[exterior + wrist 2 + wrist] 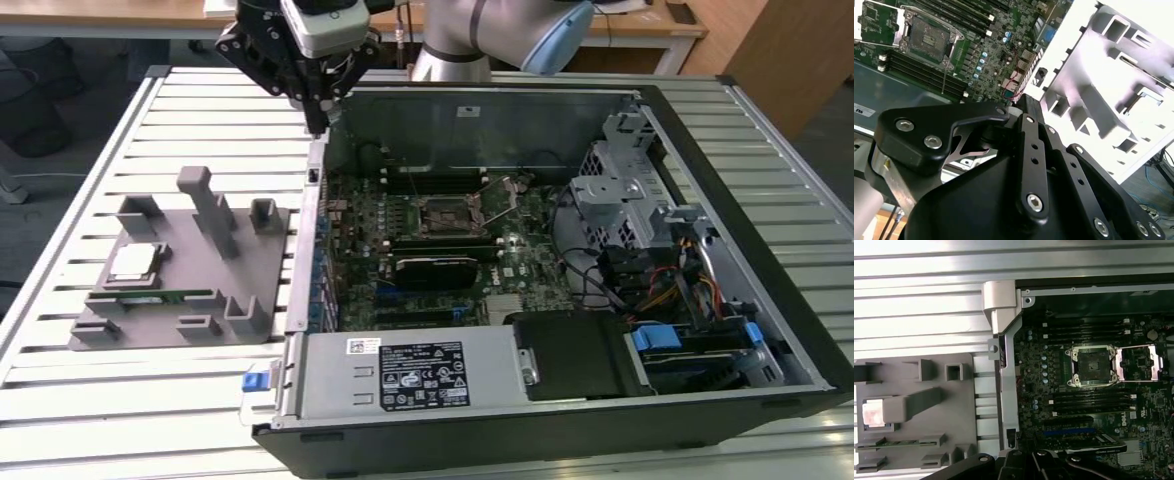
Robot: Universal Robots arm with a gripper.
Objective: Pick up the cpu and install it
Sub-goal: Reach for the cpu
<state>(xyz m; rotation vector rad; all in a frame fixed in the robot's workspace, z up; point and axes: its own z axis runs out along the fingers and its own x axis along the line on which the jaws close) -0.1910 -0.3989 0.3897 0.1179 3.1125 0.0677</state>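
cpu sat flat on the grey fixture plate on the counter, well apart from the pincer. risk imo: the tall posts beside it could snag a descent, and a tilted drop could bend pins in the open socket. arm hung pointing down over the case wall, pincer pressed together, empty

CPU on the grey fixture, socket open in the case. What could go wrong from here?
1. The cpu lies beside upright fixture posts; the tool may clip one coming down.
2. The case wall stands between fixture and socket; a low carry could strike it.
3. The socket's open retention frame sits close by; a skewed placement could catch it.
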